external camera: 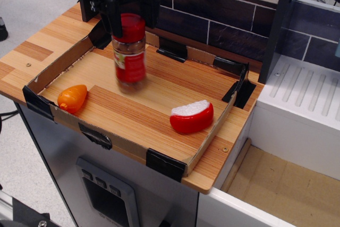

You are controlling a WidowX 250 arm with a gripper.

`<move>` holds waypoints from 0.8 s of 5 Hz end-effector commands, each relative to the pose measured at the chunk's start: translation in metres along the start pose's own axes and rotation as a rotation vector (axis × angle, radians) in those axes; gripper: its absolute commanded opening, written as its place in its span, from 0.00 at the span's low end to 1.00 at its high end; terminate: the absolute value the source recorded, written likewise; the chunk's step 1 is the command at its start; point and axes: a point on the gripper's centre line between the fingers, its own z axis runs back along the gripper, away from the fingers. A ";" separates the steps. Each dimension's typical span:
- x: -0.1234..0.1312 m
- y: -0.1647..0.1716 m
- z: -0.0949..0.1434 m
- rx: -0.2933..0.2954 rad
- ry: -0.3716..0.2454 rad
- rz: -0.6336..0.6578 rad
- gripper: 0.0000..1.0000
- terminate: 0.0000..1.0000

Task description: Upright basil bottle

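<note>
The basil bottle (129, 59) hangs upright over the back left of the wooden tray (119, 144). It is a clear jar with a red cap on top, a red-and-white label and brownish contents. It looks slightly blurred, and its base is at or just above the tray floor; I cannot tell whether it touches. My black gripper (129, 22) comes down from above and is shut on the bottle at its red cap, with one finger on each side.
An orange carrot-like toy (72, 98) lies at the tray's left front. A red cheese wedge (192, 116) lies at the right front. The tray has low cardboard walls with black tape. A dark brick wall stands behind and a white ridged surface (303, 94) lies to the right.
</note>
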 end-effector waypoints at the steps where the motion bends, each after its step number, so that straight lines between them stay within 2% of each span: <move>1: 0.026 -0.002 0.014 -0.057 -0.093 0.037 0.00 0.00; 2: 0.017 0.002 0.011 -0.054 -0.125 0.008 1.00 0.00; 3: 0.015 0.003 0.021 -0.096 -0.202 0.000 1.00 0.00; 4: 0.001 0.006 0.038 -0.139 -0.320 -0.055 1.00 0.00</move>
